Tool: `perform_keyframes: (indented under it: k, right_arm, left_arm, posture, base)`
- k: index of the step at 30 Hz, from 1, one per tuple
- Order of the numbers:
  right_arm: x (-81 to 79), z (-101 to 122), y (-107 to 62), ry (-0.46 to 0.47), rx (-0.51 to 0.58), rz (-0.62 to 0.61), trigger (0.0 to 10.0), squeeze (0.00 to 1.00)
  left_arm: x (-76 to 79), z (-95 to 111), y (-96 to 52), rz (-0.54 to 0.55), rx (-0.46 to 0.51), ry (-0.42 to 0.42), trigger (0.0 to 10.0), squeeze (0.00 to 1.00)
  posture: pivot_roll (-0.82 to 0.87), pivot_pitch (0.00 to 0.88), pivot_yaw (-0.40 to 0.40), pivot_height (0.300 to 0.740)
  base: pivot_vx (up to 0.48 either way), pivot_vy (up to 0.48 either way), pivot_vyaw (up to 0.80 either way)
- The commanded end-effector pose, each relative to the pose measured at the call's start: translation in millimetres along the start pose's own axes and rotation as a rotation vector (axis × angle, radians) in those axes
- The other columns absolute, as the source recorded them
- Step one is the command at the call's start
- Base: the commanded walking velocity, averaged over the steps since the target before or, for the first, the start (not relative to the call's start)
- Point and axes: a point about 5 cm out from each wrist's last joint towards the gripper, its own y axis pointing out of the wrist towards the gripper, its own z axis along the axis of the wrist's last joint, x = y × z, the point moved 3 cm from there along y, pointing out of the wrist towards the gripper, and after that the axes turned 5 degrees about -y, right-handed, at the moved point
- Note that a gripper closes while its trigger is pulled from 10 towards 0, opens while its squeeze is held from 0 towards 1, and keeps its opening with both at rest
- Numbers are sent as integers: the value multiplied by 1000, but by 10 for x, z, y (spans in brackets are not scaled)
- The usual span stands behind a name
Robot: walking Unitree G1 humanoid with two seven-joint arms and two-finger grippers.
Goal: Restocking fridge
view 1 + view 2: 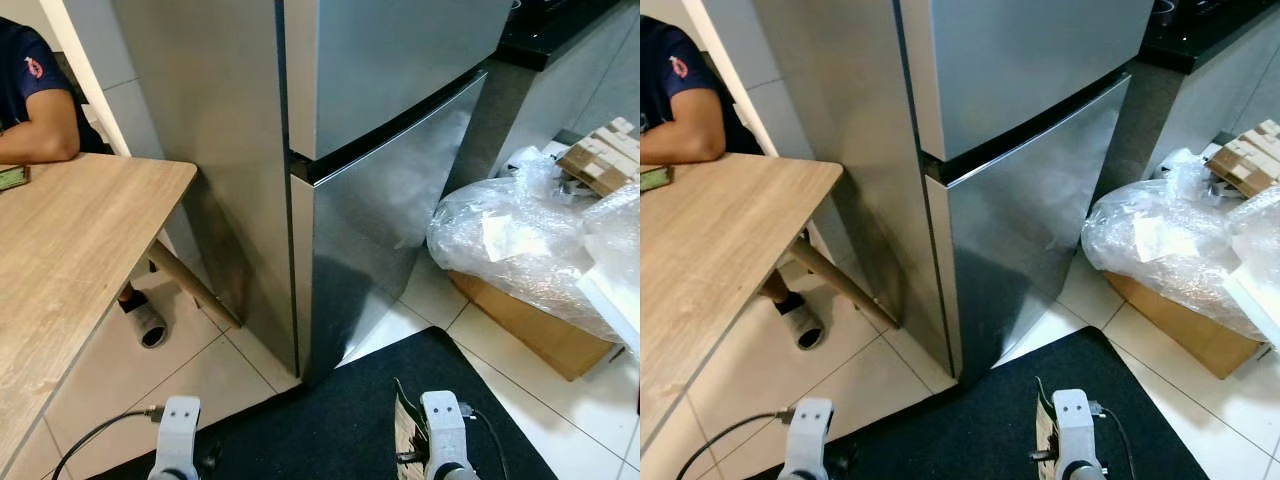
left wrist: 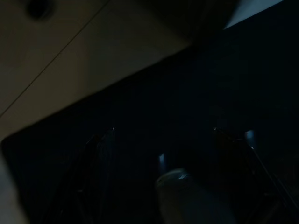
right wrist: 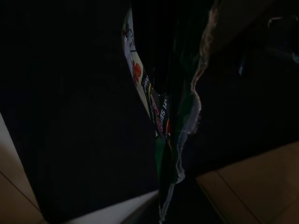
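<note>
Right at my feet, the black mat (image 1: 340,420); both arms hang low over it. My right gripper (image 3: 163,116) is clamped on a green printed packet (image 3: 161,140), dangling edge-on. My left gripper (image 2: 163,158) has fingers spread apart, holding nothing. Ahead, the steel fridge (image 1: 390,150), both doors closed. A person (image 1: 35,95) sits at the wooden table (image 1: 70,250) to my left.

The fridge (image 1: 380,150) is brushed silver; the mat (image 1: 340,420) before it black; the floor (image 1: 180,380) pale cream tile. The table (image 1: 70,240) is light wood grain; the packet (image 3: 161,116) green with white, red and orange print.
</note>
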Motion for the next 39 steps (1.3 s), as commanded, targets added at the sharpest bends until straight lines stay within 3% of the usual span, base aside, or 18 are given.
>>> perform_keyframes:
  k: [1,2,3,4,5,7,8,11,15,16,21,24,32,39]
  right_arm:
    - [-18,-3,-6,-8,8,18,10000,0]
    - [-19,13,-5,-14,17,24,10000,0]
    - [-19,13,-5,-14,17,24,10000,0]
    - [9,47,-3,-2,35,18,10000,0]
    - [17,52,-3,-5,37,16,10000,0]
    - [18,50,-5,-11,37,18,10000,0]
    - [27,43,-10,-9,40,9,10000,0]
    - [32,41,-14,-5,43,3,10000,0]
    - [78,54,-34,3,73,-19,10000,0]
    - [78,54,-34,3,73,-19,10000,0]
    - [125,-22,-74,15,65,-40,10000,0]
    - [128,-108,-109,24,50,-52,10000,0]
    - [125,-145,-118,23,35,-53,10000,0]
    - [159,-88,-97,23,44,-62,10000,0]
  left_arm:
    - [182,78,8,-116,73,-20,10000,0]
    - [278,202,17,-187,140,16,10000,0]
    - [278,202,17,-187,140,16,10000,0]
    - [343,545,-19,-227,336,133,10000,0]
    - [323,653,-48,-208,401,166,10000,0]
    - [288,721,-75,-182,446,180,10000,0]
    - [180,781,-151,-112,510,212,10000,0]
    - [108,772,-214,-67,537,220,10000,0]
    - [25,770,-490,14,655,178,10000,0]
    - [25,770,-490,14,655,178,10000,0]
    - [-4,810,-769,92,764,140,10000,0]
    - [150,898,-993,126,838,96,10000,0]
    - [345,1005,-1020,97,869,77,10000,0]
    - [277,1041,-985,110,855,83,10000,0]
  posture:
    - [-95,88,5,740]
    - [-90,87,4,740]
    - [-90,87,4,740]
    - [-78,80,-6,740]
    - [-78,80,-6,740]
    - [-80,76,-6,740]
    - [-90,68,-5,740]
    - [-101,72,10,740]
    - [-112,65,31,740]
    - [-112,65,31,740]
    - [-127,55,40,740]
    - [-134,58,52,740]
    - [-131,44,43,740]
    - [-137,24,48,740]
  base:
    - [0,0,0]
    - [0,0,0]
    - [0,0,0]
    - [0,0,0]
    - [0,0,0]
    - [0,0,0]
    - [0,0,0]
    - [0,0,0]
    - [0,0,0]
    - [0,0,0]
    - [0,0,0]
    - [0,0,0]
    - [0,0,0]
    - [0,0,0]
